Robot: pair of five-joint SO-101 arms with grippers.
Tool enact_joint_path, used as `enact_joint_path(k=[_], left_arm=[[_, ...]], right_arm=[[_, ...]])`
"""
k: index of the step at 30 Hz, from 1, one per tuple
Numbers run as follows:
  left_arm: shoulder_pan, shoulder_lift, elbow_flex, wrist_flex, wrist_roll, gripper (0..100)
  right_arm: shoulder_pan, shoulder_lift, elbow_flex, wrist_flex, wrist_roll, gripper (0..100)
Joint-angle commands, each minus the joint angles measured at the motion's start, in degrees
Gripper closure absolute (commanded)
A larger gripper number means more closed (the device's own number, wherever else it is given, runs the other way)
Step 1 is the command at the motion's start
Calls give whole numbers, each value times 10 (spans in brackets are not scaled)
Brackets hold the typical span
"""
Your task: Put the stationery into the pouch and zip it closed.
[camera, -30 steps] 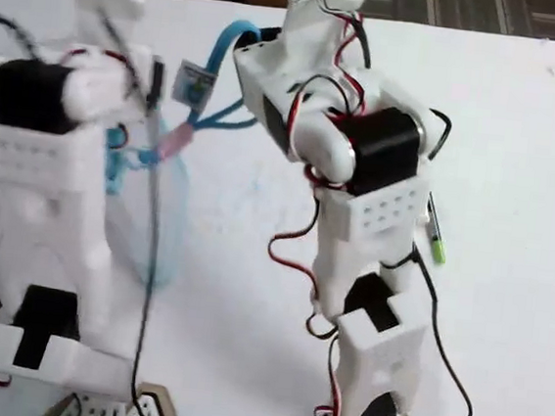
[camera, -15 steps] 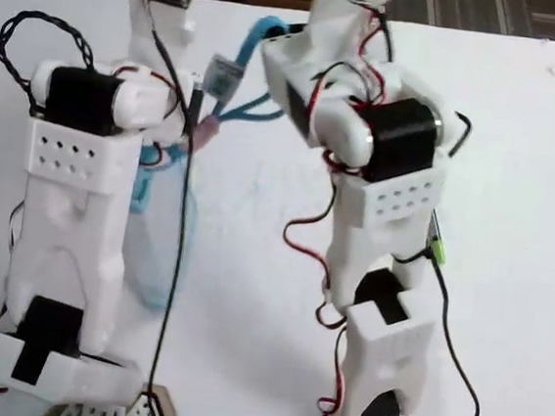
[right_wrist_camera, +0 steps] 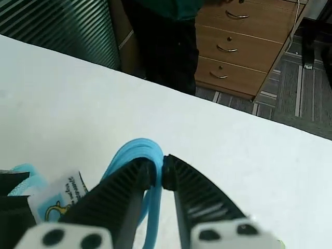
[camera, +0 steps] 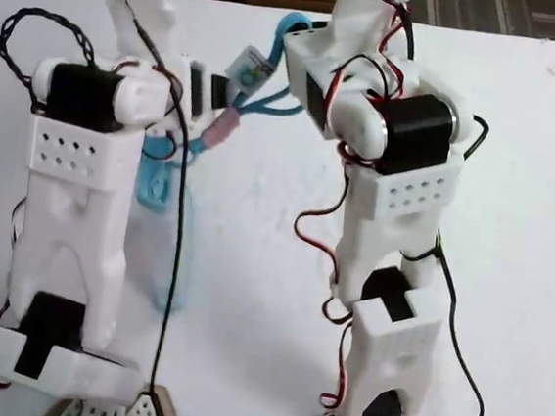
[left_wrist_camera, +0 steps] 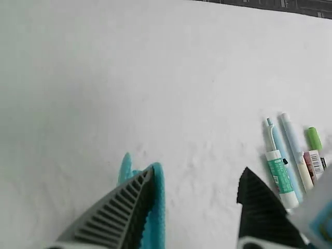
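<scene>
High view, left to right: pouch [camera: 157, 187] lies centre left on the counter [camera: 529, 144]. My left pincer [left_wrist_camera: 198, 174] stands apart, pens [left_wrist_camera: 284, 168] ahead of it, long axes pointing away. Right pincer [right_wrist_camera: 162, 165] is clamped on the pouch strap [right_wrist_camera: 135, 148].

No word or number can be read outright. A white paper tag [right_wrist_camera: 61, 194] hangs just beside the right hand [right_wrist_camera: 163, 165], which is pinched on the blue loop [right_wrist_camera: 136, 154]. The tag carries a small yellow-and-green picture and a line or two of dark print, too small to make out. In the high view the same tag [camera: 248, 70] shows a coloured patch but no legible letters. Beyond the left hand [left_wrist_camera: 197, 172], whose fingers stand apart, pens lie on the tabletop [left_wrist_camera: 129, 78]. The green-capped pen [left_wrist_camera: 315, 165] bears a barcode sticker, its digits unreadable. The teal-banded pen [left_wrist_camera: 280, 176] next to it bears tiny white print that cannot be read either.
</scene>
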Motion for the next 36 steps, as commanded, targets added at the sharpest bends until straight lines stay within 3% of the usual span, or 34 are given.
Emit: enact_joint_path(k=[1, 7, 13, 15, 21, 25, 28, 36], left_arm=[[-15, -7, -85, 35, 31, 729], [-94, -61, -178, 42, 55, 728], [-95, -230, -71, 43, 51, 728], [-71, -303, 11, 42, 44, 728], [93, -459, 264, 27, -26, 726], [105, -472, 311, 20, -28, 725], [63, -472, 325, 21, -30, 725], [-95, -473, 415, 0, -117, 725]], right_arm=[[-11, -2, -3, 9, 0, 981], [-22, -2, -3, 9, 0, 981], [-22, -2, -3, 9, 0, 981], [-22, -2, -3, 9, 0, 981], [-36, -5, -3, 9, 0, 981], [-64, -12, -10, 8, 2, 981], [-72, -23, -10, 8, 4, 981], [-73, -95, -10, 8, 20, 982]])
